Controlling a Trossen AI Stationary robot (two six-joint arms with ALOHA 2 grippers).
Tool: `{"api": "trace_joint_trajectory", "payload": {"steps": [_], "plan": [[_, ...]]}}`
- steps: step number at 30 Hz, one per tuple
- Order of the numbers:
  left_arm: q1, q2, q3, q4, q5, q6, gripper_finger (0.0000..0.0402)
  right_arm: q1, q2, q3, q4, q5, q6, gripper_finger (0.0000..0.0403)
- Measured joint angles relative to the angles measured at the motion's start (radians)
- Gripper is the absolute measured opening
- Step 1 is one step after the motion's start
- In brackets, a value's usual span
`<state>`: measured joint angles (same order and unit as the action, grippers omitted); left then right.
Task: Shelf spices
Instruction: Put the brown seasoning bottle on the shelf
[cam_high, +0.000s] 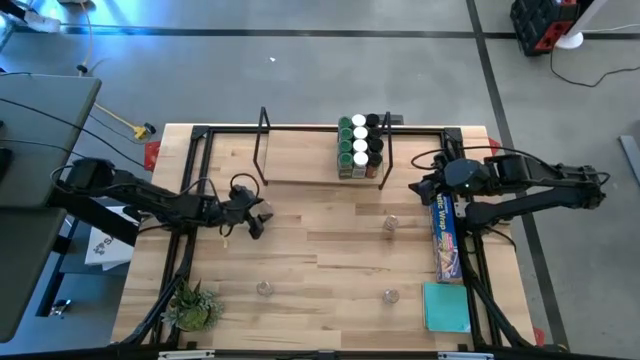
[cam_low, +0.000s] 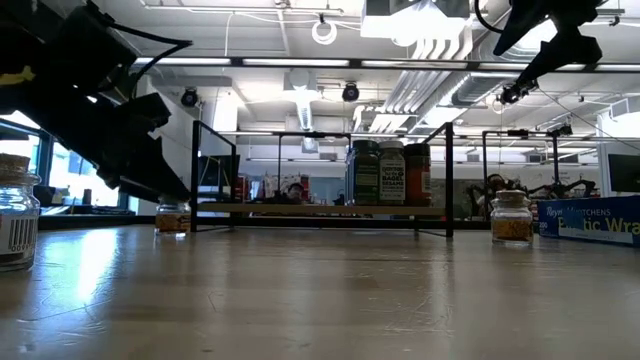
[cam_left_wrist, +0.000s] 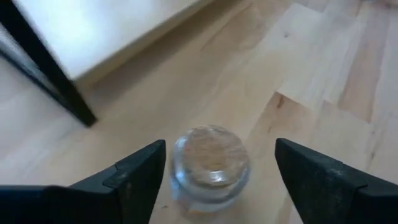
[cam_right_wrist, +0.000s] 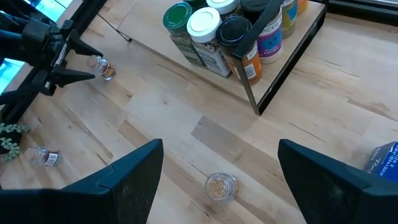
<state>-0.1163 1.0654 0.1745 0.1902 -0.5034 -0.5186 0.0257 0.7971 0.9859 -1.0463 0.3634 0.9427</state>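
A small clear-lidded spice jar (cam_left_wrist: 210, 163) stands upright on the table just in front of the shelf's left end (cam_left_wrist: 106, 31). My left gripper (cam_left_wrist: 221, 146) is low over the table, open, with one finger on either side of this jar and a small gap to each. The right wrist view shows the same jar (cam_right_wrist: 102, 67) at the left gripper's (cam_right_wrist: 81, 65) fingertips. The shelf (cam_high: 320, 150) stands at the table's far side, with several green-, white- and dark-lidded jars (cam_high: 360, 145) on its right end. My right gripper (cam_high: 425, 185) hangs open, high above the table by the shelf's right end.
Loose jars stand at mid-table (cam_high: 390, 224) and near the front edge (cam_high: 264, 288), (cam_high: 390, 295). A long blue box (cam_high: 447, 235) and a teal pad (cam_high: 445, 307) lie along the right edge. A small green plant (cam_high: 193, 305) sits at the front left corner.
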Motion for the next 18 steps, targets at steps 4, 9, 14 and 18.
{"api": "trace_joint_trajectory", "payload": {"steps": [4,9,14,18], "plan": [[0.002,0.039,0.002,0.031,0.028,0.000,0.0262,0.000,0.001,0.000,0.008,0.000,0.000,0.0312],[0.005,0.039,0.013,0.035,0.030,-0.003,0.0201,0.000,0.002,0.000,0.017,0.000,0.000,0.0312],[0.006,0.041,0.017,0.050,0.083,-0.004,0.0145,0.000,0.002,0.000,0.017,0.000,0.000,0.0312],[0.005,0.043,0.067,-0.030,0.105,0.007,0.0145,0.000,0.002,0.000,0.017,0.000,0.000,0.0312]]}}
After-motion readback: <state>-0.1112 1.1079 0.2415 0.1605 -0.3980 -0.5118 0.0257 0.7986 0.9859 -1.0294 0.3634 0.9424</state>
